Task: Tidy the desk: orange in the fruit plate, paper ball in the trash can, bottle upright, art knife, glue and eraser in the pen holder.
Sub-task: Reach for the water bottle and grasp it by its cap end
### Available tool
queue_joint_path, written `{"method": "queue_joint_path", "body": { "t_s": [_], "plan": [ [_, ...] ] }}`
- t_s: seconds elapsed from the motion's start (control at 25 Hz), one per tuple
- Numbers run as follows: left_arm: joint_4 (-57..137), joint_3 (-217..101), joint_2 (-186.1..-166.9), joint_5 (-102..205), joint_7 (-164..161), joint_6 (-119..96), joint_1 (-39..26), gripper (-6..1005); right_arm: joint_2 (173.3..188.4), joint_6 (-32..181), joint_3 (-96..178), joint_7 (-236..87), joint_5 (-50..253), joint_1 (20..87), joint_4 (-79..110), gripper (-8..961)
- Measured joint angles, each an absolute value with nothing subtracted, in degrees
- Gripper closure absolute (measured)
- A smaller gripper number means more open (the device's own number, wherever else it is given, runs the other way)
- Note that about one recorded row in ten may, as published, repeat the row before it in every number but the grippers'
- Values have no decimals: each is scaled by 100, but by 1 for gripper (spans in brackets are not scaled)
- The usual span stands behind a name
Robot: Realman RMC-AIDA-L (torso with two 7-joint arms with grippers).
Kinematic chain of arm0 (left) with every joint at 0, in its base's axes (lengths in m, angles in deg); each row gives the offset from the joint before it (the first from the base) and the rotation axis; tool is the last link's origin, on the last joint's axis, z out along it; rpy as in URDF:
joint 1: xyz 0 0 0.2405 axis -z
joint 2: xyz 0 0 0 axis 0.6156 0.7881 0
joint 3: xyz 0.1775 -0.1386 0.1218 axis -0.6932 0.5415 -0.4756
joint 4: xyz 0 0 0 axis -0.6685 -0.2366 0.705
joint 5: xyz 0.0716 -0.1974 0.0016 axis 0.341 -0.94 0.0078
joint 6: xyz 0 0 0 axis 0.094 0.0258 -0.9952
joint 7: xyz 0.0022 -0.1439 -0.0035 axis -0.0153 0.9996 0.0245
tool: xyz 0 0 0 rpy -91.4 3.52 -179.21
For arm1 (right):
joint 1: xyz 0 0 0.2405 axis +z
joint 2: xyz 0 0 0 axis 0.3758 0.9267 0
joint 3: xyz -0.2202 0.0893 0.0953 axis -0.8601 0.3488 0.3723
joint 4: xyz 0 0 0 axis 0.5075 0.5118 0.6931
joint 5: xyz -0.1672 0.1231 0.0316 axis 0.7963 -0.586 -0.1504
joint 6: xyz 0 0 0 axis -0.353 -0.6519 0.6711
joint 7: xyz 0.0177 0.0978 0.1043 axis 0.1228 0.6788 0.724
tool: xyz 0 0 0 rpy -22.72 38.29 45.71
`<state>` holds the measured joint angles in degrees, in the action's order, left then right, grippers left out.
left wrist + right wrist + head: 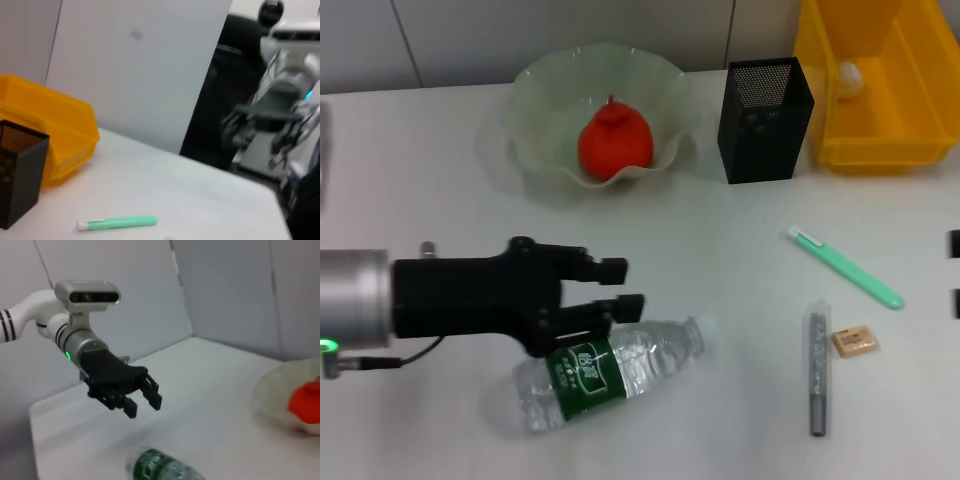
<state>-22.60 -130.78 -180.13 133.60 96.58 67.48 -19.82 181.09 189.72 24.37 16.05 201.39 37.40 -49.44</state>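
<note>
Bottle step in hand. I have the left gripper [620, 288] hovering above the water bottle [610, 372], which lies on its side on the desk [720, 240] (orange, paper ball seemingly done). Fingers spread, empty. Next: descend, clamp, tip upright.

Orange [614, 142] in fruit plate [535, 100] (pen holder [764, 121] right of it).

Office-like test room, plain white desk [700, 260], grey partition walls, black office chair [235, 65] behind
</note>
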Motion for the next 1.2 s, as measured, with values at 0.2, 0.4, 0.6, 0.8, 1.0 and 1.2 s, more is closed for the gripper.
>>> {"method": "queue_joint_path", "body": {
  "t_s": [0.2,0.4,0.6,0.8,1.0,1.2],
  "plan": [
    [-2484,-13678,-18022,13743,9722,5856,-1857,572,18049,19059,2844,1427,20491,3575,-4950,250],
    [-2623,-14116,-18018,14472,10170,5313,-1572,568,18098,19044,2974,1380,20876,3530,-4845,250],
    [-2873,-14587,-18026,15454,10786,5010,-1326,568,18098,19050,3258,1367,20906,3487,-4772,250],
    [-2965,-14713,-18025,15565,10998,4909,-1114,569,18025,19007,3393,1374,21013,3492,-4635,251],
    [-3017,-14893,-18027,15678,11199,4901,-927,568,18003,18813,3417,1408,21140,3530,-4541,251],
    [-3189,-15481,-18041,15962,11802,4855,-708,554,17903,18567,3471,1409,21149,3581,-4354,252]
  ]
}}
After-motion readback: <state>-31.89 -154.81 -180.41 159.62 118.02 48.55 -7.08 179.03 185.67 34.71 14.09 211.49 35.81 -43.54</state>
